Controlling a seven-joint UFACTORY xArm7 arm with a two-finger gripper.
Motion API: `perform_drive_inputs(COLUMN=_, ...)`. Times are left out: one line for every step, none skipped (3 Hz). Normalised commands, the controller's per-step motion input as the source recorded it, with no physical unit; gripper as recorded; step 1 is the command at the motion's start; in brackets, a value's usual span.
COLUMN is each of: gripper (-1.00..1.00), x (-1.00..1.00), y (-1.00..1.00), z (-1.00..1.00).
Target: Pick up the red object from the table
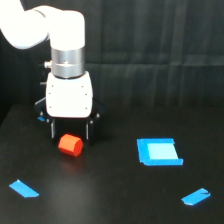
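The red block (70, 145) is lying on the table (110, 200), left of centre in the exterior view, and appears to be resting on the surface rather than being lifted, though contact underneath is not being shown clearly. Its rounded side is being presented toward the exterior view's right, with a paler orange face toward the left. Directly above and slightly behind it, the gripper (70, 131) is being held with its two dark fingers spread, one finger (52, 129) at the block's left, the other at its right; the block is being straddled but is not yet being pinched. Whether the fingertips are touching the table cannot be told. The step in hand is being judged as the final descent and closing. It is being done well if the fingers are being lowered until the block's mid-height is covered, the block is being kept centred between them, and closing is being made slowly so the rounded side is not being squeezed out sideways. Further out, a blue square patch (159, 151) is lying well apart to the right, and blue strips are lying near the front left (23, 188) and front right (195, 196), clear of the approach.
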Motion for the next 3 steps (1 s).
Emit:
perform_drive_inputs(gripper=0.96, x=0.13, y=-0.53, z=-0.42)
perform_drive_inputs(gripper=0.57, x=0.15, y=0.03, z=-0.31)
perform_drive_inputs(gripper=-0.88, x=0.21, y=0.08, z=-0.28)
